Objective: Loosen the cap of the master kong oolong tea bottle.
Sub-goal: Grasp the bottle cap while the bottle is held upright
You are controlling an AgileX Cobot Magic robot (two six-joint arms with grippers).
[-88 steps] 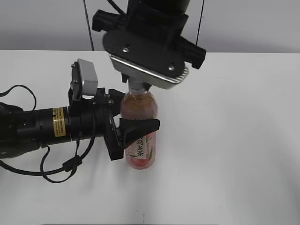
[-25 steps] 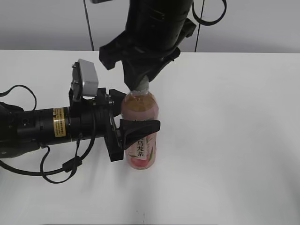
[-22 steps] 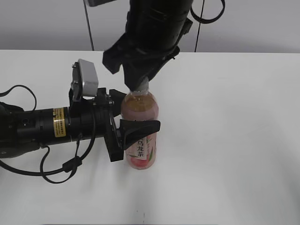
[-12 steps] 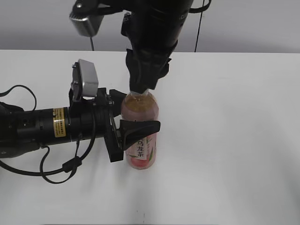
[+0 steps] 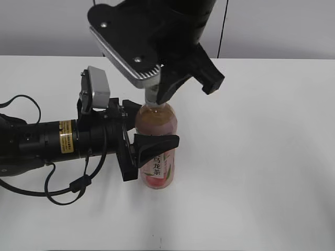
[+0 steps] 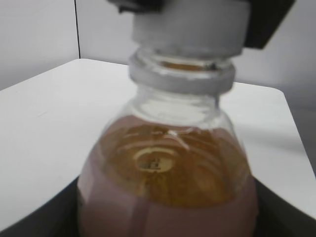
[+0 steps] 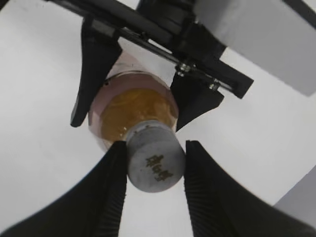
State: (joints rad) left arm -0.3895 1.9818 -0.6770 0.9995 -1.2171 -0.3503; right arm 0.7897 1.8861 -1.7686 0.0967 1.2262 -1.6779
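The master kong oolong tea bottle (image 5: 158, 157) stands upright on the white table, showing its pink-white label and pinkish-amber tea. My left gripper (image 5: 151, 137) comes in level from the left and is shut around the bottle's body. The bottle's shoulder fills the left wrist view (image 6: 168, 173). My right gripper (image 5: 153, 98) hangs straight down over the bottle top. In the right wrist view its two ribbed fingers (image 7: 111, 192) clamp the white cap (image 7: 155, 163) from both sides, with the right gripper (image 7: 154, 148) closed on it. The cap (image 6: 190, 24) also shows at the top of the left wrist view.
The white table (image 5: 261, 157) spreads around the bottle, with a grey wall behind it. The left arm's black body and cables (image 5: 47, 141) lie across the left of the table. The left gripper's fingers (image 7: 96, 74) show below the cap in the right wrist view.
My right wrist has turned about the bottle's axis while staying on the cap; its camera plate now faces front-left. The bottle and left arm have not moved.
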